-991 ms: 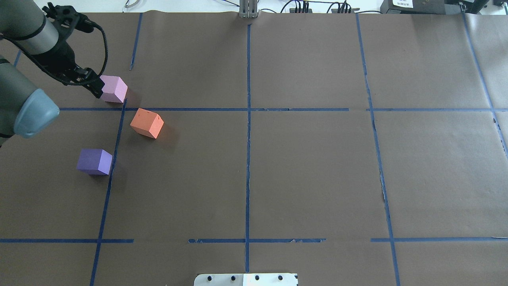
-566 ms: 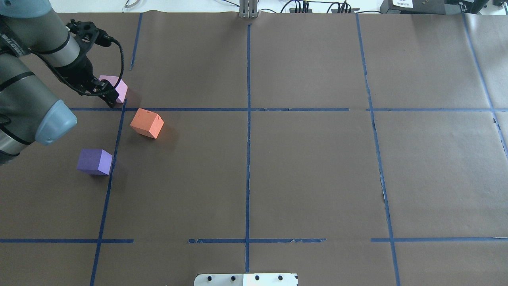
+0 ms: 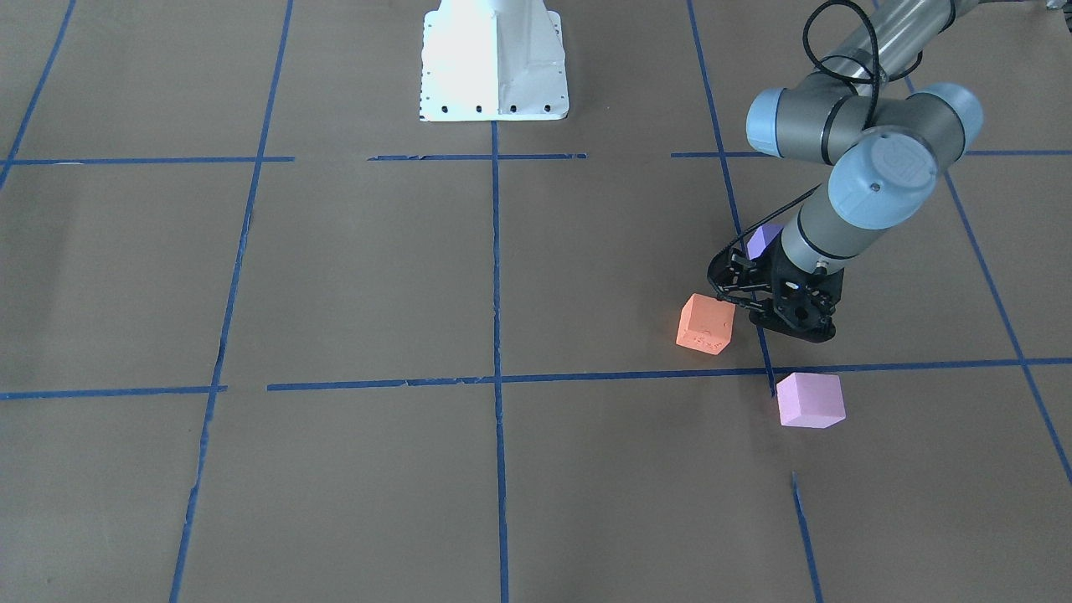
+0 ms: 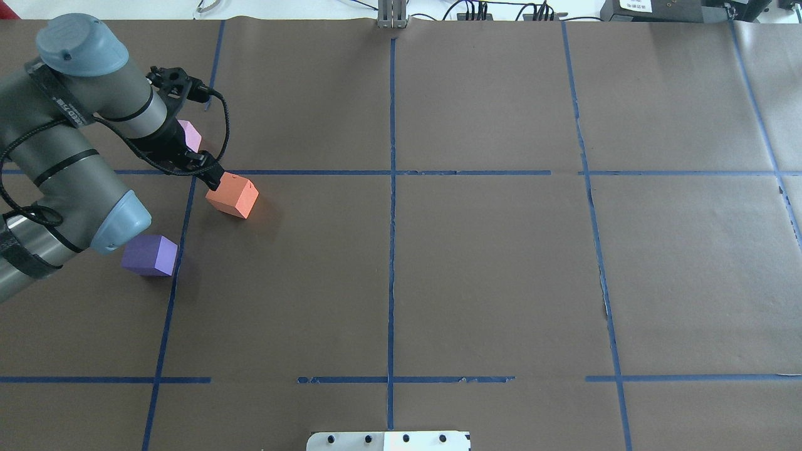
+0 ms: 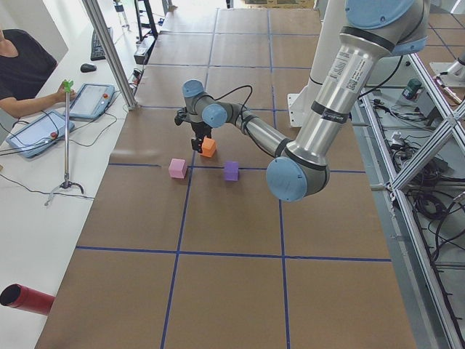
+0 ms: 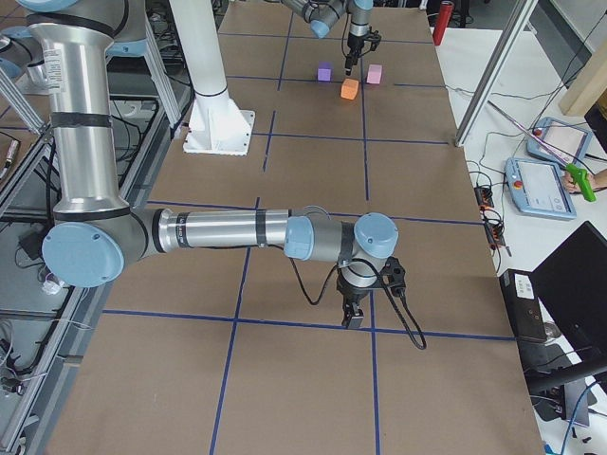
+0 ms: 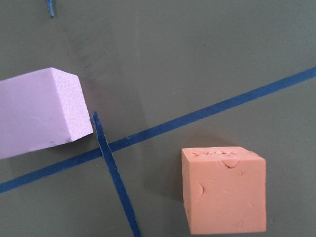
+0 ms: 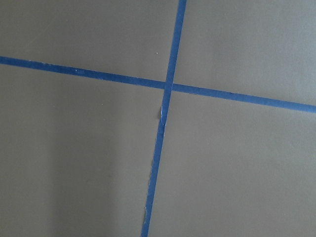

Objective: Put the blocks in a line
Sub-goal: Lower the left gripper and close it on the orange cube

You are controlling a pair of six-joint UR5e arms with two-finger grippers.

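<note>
My left tool (image 4: 212,175) low over tabletop, just beside orange block (image 4: 232,195), holding nothing; opening can't tell. Pink block (image 3: 809,400) farther out, purple block (image 4: 149,255) nearer base. Lining-up underway, I judge; next, nudge orange into row. Right tool (image 6: 353,320): empty; opening can't tell, nor whether moving.

The brown-papered table (image 4: 489,269), gridded with blue tape (image 4: 392,250), is carrying the orange block (image 4: 232,195), with the pink block (image 4: 190,134) lying at its eleven o'clock and the purple block (image 4: 149,255) at eight.
</note>
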